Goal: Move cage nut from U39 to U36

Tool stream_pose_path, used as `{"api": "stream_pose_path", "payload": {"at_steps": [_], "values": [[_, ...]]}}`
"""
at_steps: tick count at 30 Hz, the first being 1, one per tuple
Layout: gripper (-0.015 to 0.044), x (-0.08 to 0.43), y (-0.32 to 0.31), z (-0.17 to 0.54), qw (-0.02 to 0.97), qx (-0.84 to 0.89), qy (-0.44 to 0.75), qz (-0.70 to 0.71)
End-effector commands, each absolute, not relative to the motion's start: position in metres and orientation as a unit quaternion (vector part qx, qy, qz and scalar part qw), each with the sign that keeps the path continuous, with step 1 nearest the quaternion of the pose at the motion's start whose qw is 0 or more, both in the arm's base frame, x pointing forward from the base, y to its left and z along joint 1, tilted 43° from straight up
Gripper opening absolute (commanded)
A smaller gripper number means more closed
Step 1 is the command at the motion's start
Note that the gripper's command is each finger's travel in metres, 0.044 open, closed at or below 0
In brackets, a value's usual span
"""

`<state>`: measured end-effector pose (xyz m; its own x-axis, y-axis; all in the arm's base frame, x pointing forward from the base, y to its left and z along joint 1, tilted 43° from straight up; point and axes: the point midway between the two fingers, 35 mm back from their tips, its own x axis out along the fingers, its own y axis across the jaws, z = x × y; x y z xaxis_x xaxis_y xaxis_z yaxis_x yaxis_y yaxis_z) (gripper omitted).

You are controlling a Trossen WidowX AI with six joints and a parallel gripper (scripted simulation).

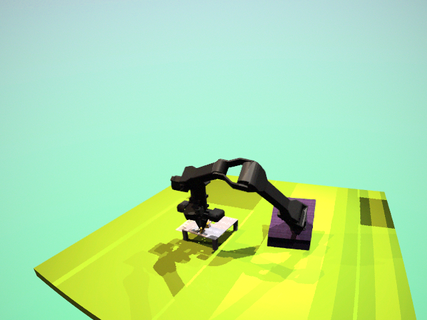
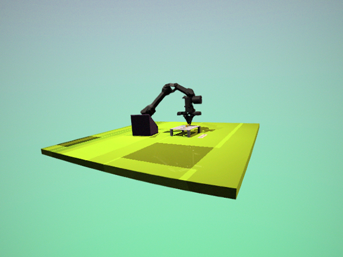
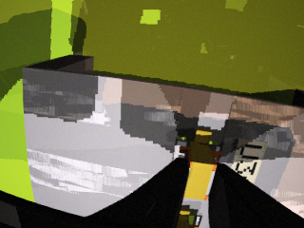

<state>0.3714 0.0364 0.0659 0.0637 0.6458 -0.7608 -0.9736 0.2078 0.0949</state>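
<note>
In the wrist view, the rail plate [image 1: 225, 222] [image 2: 177, 128] [image 3: 71, 138] spreads out left of the fingers [image 1: 201, 230] [image 2: 189, 124], raised off the desk [image 1: 103, 275] [image 2: 220, 172] [image 3: 157, 47] on short legs, presumably to leave room for spring wings underneath. The fingers are narrow, pinching the yellow cage nut [image 1: 201, 229] [image 3: 199, 180] from both sides; that grip should keep it square to its hole. The nut is between the fingertips, at plate level — seated or merely resting there, I cannot tell. Behind it, at the lower picture edge, sits another yellow piece [image 3: 184, 213], probably the nut to leave alone. Just right of the fingers is a tag [image 3: 248, 161] marked U3-something; its last digit is unclear, so I can't name the hole.

In the top view, the wrist hangs nearly upright above the plate, while the arm [image 1: 253, 175] arches rightward — down to its purple block [image 1: 287, 243] [image 2: 141, 125].
</note>
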Motion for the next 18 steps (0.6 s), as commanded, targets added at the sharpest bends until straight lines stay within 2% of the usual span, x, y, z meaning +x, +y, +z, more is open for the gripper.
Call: {"api": "stream_pose_path", "payload": {"at_steps": [1,14,15,18], "values": [[0.0079,0.3714,0.0364,0.0659,0.692,-0.231,0.354,0.585],[0.0420,0.3714,0.0364,0.0659,0.692,-0.231,0.354,0.585],[0.0440,0.3714,0.0364,0.0659,0.692,-0.231,0.354,0.585],[0.0440,0.3714,0.0345,0.0678,0.692,-0.231,0.354,0.585]]}}
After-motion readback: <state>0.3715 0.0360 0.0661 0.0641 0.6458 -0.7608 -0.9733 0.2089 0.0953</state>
